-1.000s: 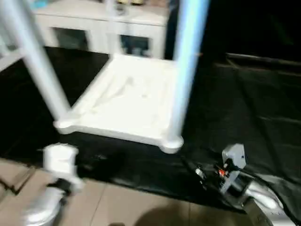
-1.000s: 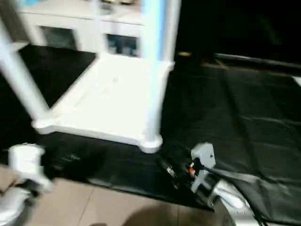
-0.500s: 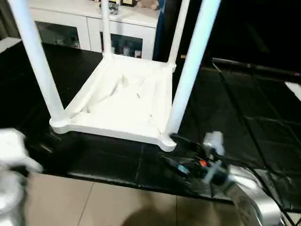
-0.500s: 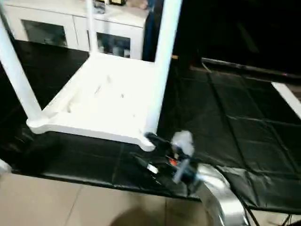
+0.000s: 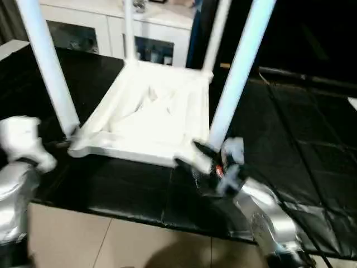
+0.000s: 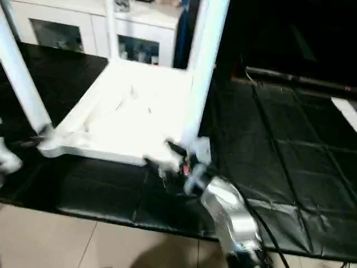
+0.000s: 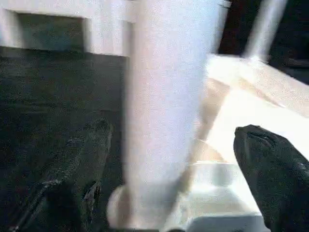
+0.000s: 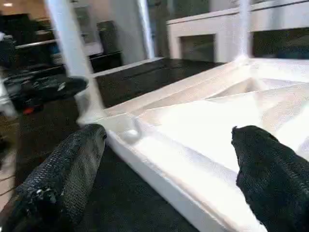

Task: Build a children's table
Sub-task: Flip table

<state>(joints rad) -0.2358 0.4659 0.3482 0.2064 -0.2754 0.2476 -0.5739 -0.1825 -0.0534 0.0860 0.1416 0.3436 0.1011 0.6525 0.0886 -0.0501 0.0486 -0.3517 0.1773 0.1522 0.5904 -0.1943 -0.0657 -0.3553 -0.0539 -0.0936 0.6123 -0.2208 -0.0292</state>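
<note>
While table (image 5: 150,114) lies inverted, legs socketed, both tools spread wide.

A low white cabinet with dark glass doors (image 5: 117,33) stands at twelve o'clock, beyond a glossy black panelled worktable cover raised well above beige floor tiles (image 5: 111,243).

table (image 5: 150,120): all white, ur legs incl
worktable cover (image 5: 290,139): glossy black w/ grid creases
cabinet (image 5: 142,25): white
floor tiles (image 5: 111,245): beige
gripper fingers (image 8: 63,179): black, textured
</note>
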